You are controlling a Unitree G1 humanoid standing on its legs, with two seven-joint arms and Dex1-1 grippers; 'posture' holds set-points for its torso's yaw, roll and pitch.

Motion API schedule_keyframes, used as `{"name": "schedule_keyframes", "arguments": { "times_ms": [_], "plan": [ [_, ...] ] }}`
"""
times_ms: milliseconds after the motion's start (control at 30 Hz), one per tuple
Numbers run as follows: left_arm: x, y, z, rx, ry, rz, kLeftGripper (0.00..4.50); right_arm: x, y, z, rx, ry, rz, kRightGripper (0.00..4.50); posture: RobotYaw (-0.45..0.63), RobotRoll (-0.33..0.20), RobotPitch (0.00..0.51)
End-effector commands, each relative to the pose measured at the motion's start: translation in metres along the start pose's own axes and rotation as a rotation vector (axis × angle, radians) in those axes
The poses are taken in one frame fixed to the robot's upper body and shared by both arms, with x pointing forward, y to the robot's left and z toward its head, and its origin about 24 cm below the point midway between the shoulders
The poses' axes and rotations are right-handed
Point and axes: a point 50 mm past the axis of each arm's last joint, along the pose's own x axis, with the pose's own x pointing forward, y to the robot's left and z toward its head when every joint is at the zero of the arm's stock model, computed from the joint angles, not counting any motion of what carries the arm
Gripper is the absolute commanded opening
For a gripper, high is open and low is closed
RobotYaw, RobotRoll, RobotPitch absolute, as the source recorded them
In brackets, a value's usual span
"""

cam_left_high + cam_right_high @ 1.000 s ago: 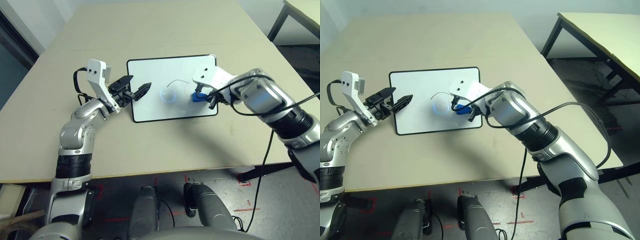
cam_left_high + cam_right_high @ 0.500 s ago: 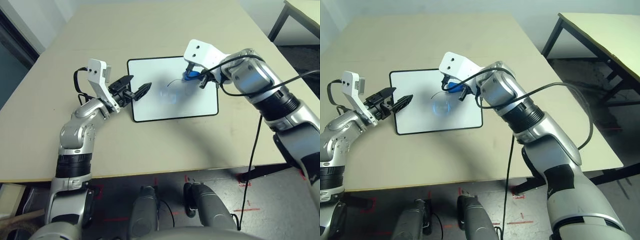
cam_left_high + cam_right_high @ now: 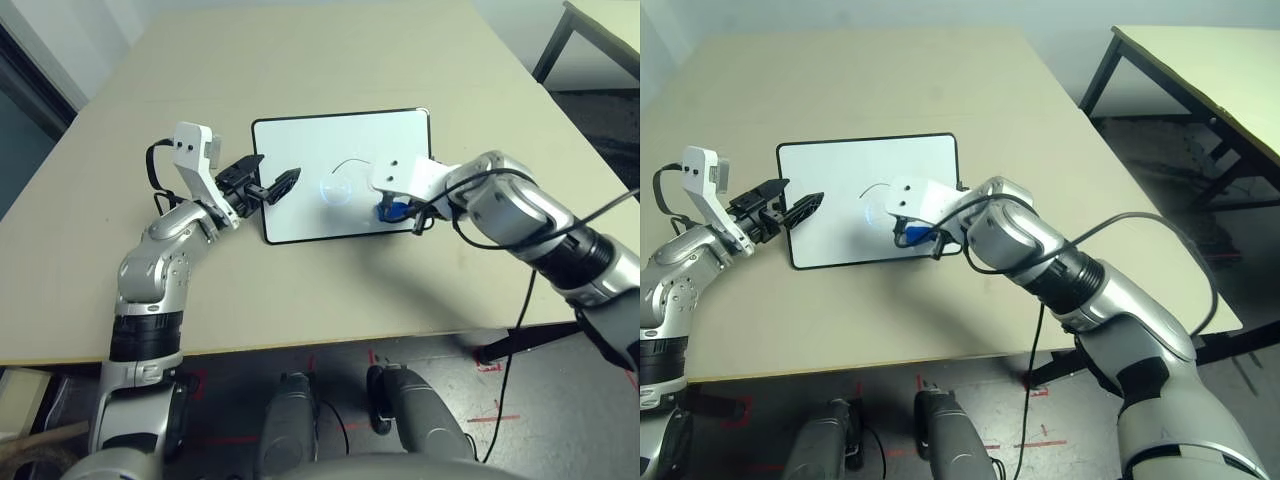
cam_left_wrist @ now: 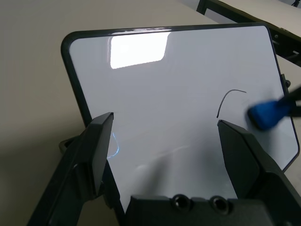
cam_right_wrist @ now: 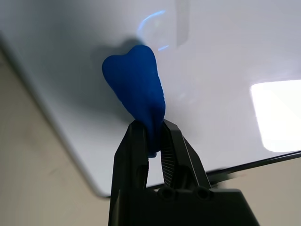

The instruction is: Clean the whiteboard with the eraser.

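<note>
Blue eraser (image 5: 136, 84) | long axis: roughly along right fingers (image 5: 129, 157) | points: robot's left

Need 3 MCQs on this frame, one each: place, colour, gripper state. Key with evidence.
1. Black mark lies on:
A) bare table
B) whiteboard
C) floor

2. Eraser colour:
A) red
B) yellow
C) blue

3. Left gripper:
A) open, empty
B) shut on eraser
C) shut, empty

1 B: the black mark curves across the white surface of the whiteboard.
2 C: the eraser is blue, pinched in the right gripper.
3 A: the left gripper has its fingers wide apart, nothing between them.
</note>
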Motion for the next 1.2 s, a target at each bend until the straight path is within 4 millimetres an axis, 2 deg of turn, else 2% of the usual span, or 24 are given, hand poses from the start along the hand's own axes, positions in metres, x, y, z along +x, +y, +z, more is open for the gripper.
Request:
{"name": "schedule_keyframes", "arguments": {
  "times_ms": [33, 167, 267, 367, 467, 667, 800, 933, 1067, 1133, 1200],
  "plan": [
    [-0.003, -0.001, -0.002, -0.009, 0.007, 0.002, 4.5, 0.002, -0.009, 0.003, 0.003, -0.019, -0.036, 0.36, -0.04, 0.0, 0.153],
    [-0.004, -0.002, -0.002, -0.011, 0.004, 0.006, 4.5, 0.004, 0.01, -0.01, -0.044, 0.031, 0.048, 0.36, -0.04, 0.0, 0.153],
    [-0.006, -0.003, -0.003, -0.014, 0.003, 0.011, 4.5, -0.002, 0.029, -0.023, -0.088, 0.076, 0.133, 0.36, -0.04, 0.0, 0.151],
    [-0.006, -0.003, -0.004, -0.017, 0.002, 0.014, 4.5, -0.007, 0.041, -0.033, -0.115, 0.105, 0.178, 0.36, -0.04, 0.0, 0.15],
    [-0.006, -0.004, -0.004, -0.019, 0.0, 0.015, 4.5, -0.004, 0.035, -0.031, -0.111, 0.102, 0.146, 0.36, -0.04, 0.0, 0.15],
    [-0.006, -0.003, -0.003, -0.02, -0.001, 0.016, 4.5, 0.003, -0.002, 0.003, -0.068, -0.014, -0.017, 0.36, -0.03, 0.0, 0.149],
    [-0.007, -0.003, -0.003, -0.021, 0.001, 0.017, 4.5, 0.01, -0.007, 0.013, -0.07, -0.057, -0.041, 0.36, -0.03, 0.0, 0.149],
    [-0.007, -0.003, -0.004, -0.022, 0.001, 0.019, 4.5, 0.009, 0.016, -0.008, -0.133, 0.011, 0.068, 0.36, -0.04, 0.0, 0.15],
    [-0.008, -0.002, -0.003, -0.02, 0.001, 0.02, 4.5, 0.001, 0.03, -0.024, -0.165, 0.067, 0.132, 0.36, -0.04, 0.0, 0.152],
    [-0.008, -0.001, -0.002, -0.019, 0.0, 0.022, 4.5, 0.0, 0.03, -0.026, -0.168, 0.079, 0.136, 0.36, -0.04, 0.0, 0.152],
    [-0.008, -0.001, -0.002, -0.019, -0.001, 0.024, 4.5, 0.002, 0.022, -0.022, -0.159, 0.074, 0.102, 0.36, -0.04, 0.0, 0.155]
  ]
}}
